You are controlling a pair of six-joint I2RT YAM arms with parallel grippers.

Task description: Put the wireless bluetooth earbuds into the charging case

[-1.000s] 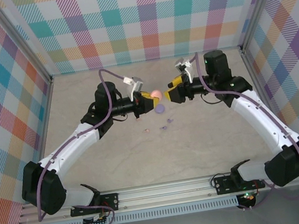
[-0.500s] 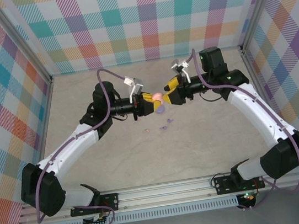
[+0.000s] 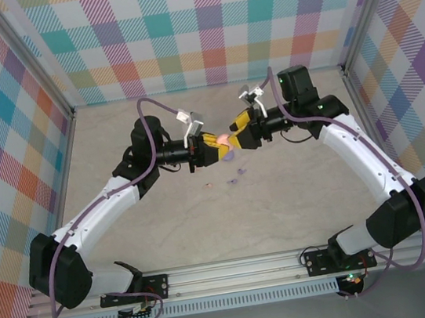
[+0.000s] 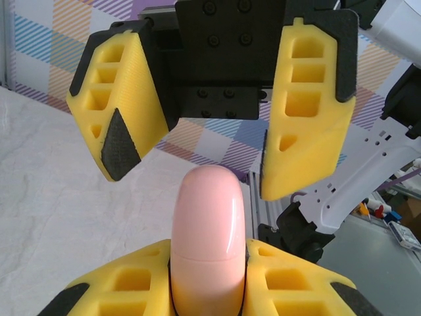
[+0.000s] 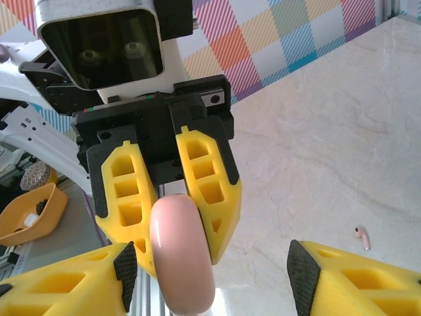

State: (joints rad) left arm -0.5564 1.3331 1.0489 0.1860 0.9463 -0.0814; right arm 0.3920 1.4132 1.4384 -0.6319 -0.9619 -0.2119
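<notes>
1. Here we go: my left gripper (image 3: pixel 209 146) is clamped on the pink charging case (image 3: pixel 224 138). It holds the case in the air over the middle of the table (image 3: pixel 107 142), rounded end pointing right.
2. My right gripper (image 3: pixel 239 136) faces it from the right. Its fingers (image 4: pixel 309 112) are spread wide, and the case's free end is just reaching in between them. I see no contact from the wrist views.
3. I'd call this step a two-handed lid opening. The case looks closed, with a seam showing just above my left fingers.
4. Next, as I judge it, the right fingers must close squarely on that free end and work the lid open while the left grips hard. The shell is glossy and rounded, so a slip is the risk.
5. Counting:
   - One pink case, in the grip.
   - One lilac disc (image 3: pixel 230 154) on the table just below the grippers.
   - Three tiny earbuds that I can make out, lying just nearer: a pale pink earbud (image 3: pixel 207 184) to the left, and two lilac earbuds (image 3: pixel 231 181) to the right.
   - None is in the case yet.
</notes>
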